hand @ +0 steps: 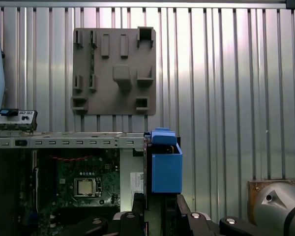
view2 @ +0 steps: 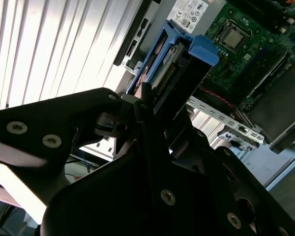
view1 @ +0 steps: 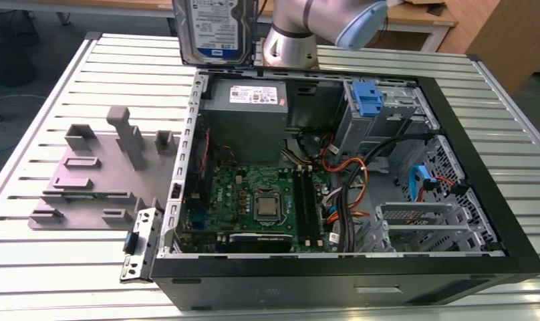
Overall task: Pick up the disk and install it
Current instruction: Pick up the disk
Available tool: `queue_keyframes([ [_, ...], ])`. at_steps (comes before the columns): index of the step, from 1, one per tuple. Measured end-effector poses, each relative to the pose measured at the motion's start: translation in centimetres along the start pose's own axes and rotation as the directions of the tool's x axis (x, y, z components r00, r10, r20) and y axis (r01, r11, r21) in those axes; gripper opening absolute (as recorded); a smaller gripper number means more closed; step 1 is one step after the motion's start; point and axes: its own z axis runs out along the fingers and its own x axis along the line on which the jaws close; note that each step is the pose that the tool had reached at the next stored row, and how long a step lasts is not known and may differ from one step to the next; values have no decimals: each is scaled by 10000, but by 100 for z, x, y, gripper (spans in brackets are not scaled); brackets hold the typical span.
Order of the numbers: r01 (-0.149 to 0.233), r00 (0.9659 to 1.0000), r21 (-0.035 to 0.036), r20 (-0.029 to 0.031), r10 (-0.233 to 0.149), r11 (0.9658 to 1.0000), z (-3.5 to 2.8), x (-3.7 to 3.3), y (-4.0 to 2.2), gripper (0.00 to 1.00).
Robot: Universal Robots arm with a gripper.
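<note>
Gripper [view2: 162,104] clenched on the disk [view1: 214,30], carrying it on edge in the air. Open computer case [view1: 341,167] lies below the gripper, grey fixture plate [hand: 114,73] beside that.

My slatted aluminium table [view1: 47,271] carries the open computer case [view1: 341,286], a grey fixture plate [view1: 99,178] just beside it on the exterior view's left, and my arm's base [view1: 291,52] at its far side.

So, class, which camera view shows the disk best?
The exterior view: the disk turns its labelled face to that camera. In both wrist views it is edge-on, chiefly its blue carrier showing.
</note>
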Motion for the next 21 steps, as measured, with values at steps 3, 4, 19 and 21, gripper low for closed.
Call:
queue_keyframes([
  [3,-1,10000,-1,0,1,10000,-1,-3,-97,35],
  [4,-1,10000,-1,0,1,10000,-1,-5,-129,35],
  [19,-1,10000,-2,0,1,10000,-5,-22,-642,35],
  [21,-1,10000,-3,-1,1,10000,-6,-24,-713,35],
])
